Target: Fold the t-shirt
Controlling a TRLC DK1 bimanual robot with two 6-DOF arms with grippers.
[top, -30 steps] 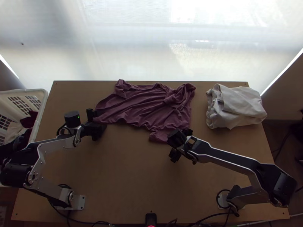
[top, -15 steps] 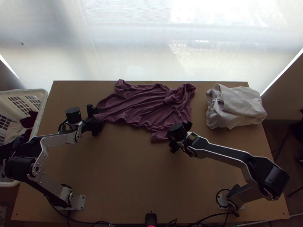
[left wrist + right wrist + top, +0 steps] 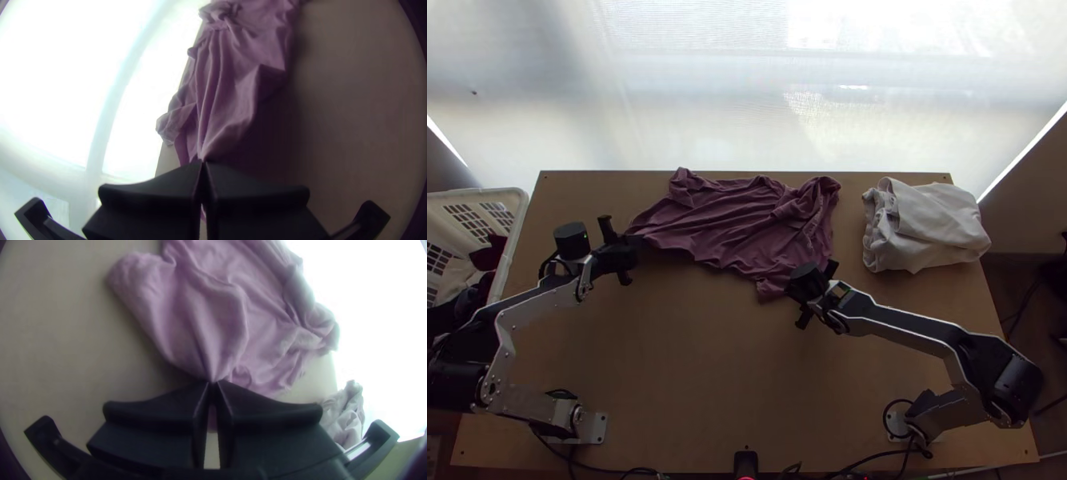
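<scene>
While both hands have hold of it, the purple t-shirt (image 3: 735, 220) lies spread but rumpled across the far middle of the bench (image 3: 699, 376), folds running along its body and its far side close to the bench's far edge. Its left end narrows to a gathered point at the left hand (image 3: 636, 246), whose two wide black fingers (image 3: 151, 195) are closed together with the cloth pinched at their tips. The cloth's near right part, bunched into a pleat, is caught in the same way by the right hand (image 3: 801, 293), its fingers (image 3: 267, 413) together at the tips with a narrow gap farther back. Just beside the shirt, at the far right of the bench, sits a pale grey cloth (image 3: 931, 224), folded over into a thick, uneven pile. Past the left edge of the bench stands a white plastic basket (image 3: 511, 248) with slotted sides, holding dark red, pale and dark cloths; part of the left arm (image 3: 539, 308) lies across its near side in the top view. The right arm (image 3: 907, 328) extends from its base at the near right. Beyond the far edge is a bright, pale surface (image 3: 691, 104).
</scene>
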